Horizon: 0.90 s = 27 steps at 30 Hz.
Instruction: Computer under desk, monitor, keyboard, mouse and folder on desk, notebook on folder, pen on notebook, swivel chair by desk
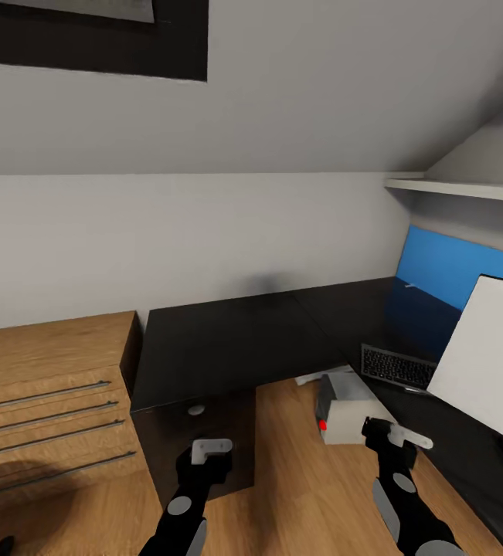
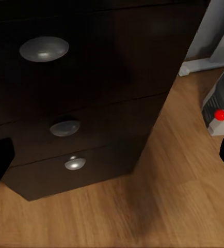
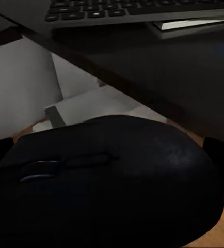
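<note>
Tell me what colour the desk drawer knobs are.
Silver, on black drawer fronts; the knobs show best in the left wrist view.

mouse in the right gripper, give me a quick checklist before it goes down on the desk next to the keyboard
1. Mouse held by the right gripper: ok, it sits between the fingers in the right wrist view.
2. Keyboard on the desk: ok, lying flat near the desk's edge.
3. Free desk surface beside the keyboard: ok, bare black top on its far side.
4. Monitor on the desk: ok, though it stands close to the keyboard.
5. Mouse above desk height: cannot tell.
6. Left gripper out of the way: ok, open and empty, down by the drawers.
</note>
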Available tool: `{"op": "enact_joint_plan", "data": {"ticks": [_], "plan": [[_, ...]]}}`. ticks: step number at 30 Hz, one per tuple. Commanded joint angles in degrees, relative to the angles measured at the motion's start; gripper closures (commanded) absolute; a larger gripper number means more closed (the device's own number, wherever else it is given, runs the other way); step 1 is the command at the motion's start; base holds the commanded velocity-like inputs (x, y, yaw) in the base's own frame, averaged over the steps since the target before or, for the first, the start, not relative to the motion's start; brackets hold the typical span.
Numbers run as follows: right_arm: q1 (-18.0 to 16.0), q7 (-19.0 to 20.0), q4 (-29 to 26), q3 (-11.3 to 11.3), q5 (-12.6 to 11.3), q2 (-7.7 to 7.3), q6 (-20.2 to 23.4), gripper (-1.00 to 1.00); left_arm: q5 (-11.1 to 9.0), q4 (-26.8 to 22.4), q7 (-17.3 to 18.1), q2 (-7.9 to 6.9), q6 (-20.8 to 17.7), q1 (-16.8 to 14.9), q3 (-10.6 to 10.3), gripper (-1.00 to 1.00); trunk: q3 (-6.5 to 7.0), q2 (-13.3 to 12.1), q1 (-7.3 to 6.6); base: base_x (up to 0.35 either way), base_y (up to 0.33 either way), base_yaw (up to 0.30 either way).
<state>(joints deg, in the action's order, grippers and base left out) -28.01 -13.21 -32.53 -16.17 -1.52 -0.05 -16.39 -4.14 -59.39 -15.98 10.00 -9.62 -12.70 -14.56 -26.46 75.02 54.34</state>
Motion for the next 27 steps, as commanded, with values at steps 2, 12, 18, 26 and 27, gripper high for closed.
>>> {"op": "enact_joint_plan", "data": {"ticks": [2, 12, 18, 26, 27], "plan": [[-0.03, -0.10, 0.01, -0.01, 0.72, 0.39, -0.39, 1.00, -0.43, -0.06, -0.37, 0.00, -0.23, -0.05, -0.12, -1.00, -0.06, 0.04, 0.00, 0.000, 0.000, 0.263], [-0.02, -0.33, 0.01, 0.00, 3.68, 2.34, -0.57, 1.00, -0.40, 0.12, -0.41, -0.02, -0.23, -0.05, 0.03, -1.00, -0.06, 0.04, 0.00, 0.000, 0.000, 0.269], [-0.02, -0.42, -0.18, 0.00, 4.12, 3.24, -0.23, 1.00, -0.35, 0.15, -0.44, -0.06, -0.23, -0.05, 0.05, -1.00, -0.09, 0.04, 0.00, 0.000, 0.000, 0.270], [0.19, -3.99, -9.47, 0.00, 4.11, 6.74, 16.15, 1.00, -0.34, 0.15, -0.46, -0.12, -0.23, -0.04, 0.12, -1.00, -0.33, 0.04, 0.00, 0.000, 0.000, 0.270], [0.26, -5.27, -12.53, 0.02, 4.00, 7.32, 20.28, 1.00, -0.34, 0.14, -0.46, -0.14, -0.23, -0.05, 0.13, -1.00, -0.37, 0.04, 0.00, 0.000, 0.000, 0.270]]}}
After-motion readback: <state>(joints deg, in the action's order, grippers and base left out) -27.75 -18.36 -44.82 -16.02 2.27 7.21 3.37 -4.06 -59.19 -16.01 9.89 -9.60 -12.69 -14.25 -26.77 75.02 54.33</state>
